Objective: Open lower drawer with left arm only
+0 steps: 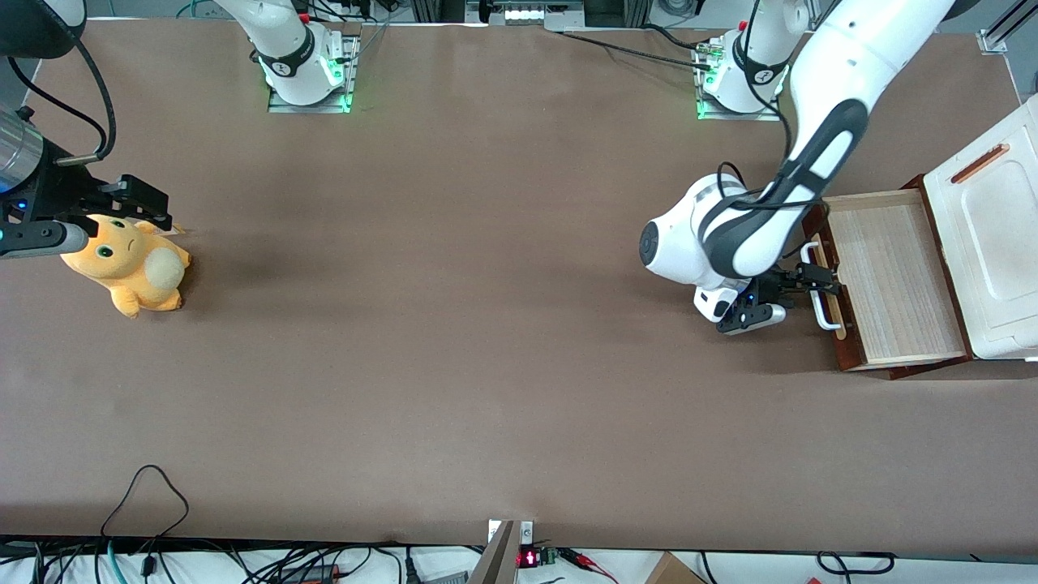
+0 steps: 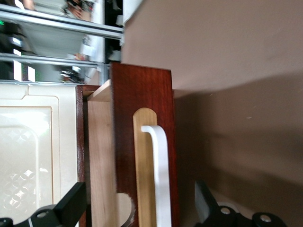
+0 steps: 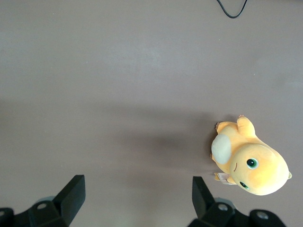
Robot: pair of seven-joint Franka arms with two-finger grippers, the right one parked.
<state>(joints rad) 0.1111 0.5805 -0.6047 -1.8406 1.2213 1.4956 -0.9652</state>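
The lower drawer [image 1: 892, 280] is found at the working arm's end of the table, already drawn well out from under the white box-like top [image 1: 993, 243]; its light wood floor is exposed. Its dark red-brown front [image 2: 144, 142] faces the middle of the table, and the white U-shaped handle [image 1: 821, 292] is mounted on it with its long axis running 12 to 6 o'clock in the front view.

The gripper [image 1: 811, 284] of the left arm [image 1: 754, 235] is seen at the handle. In the wrist view its fingers [image 2: 71, 203] are spread apart: one is placed over the drawer's inside, the other over the table, with front and handle [image 2: 158, 175] between them. No clamping is observed.

Judgement: from the gripper the cabinet lies toward 3 o'clock in the front view, so any remaining pull would be directed toward 9 o'clock, square to the handle's long axis. The task is judged largely done.
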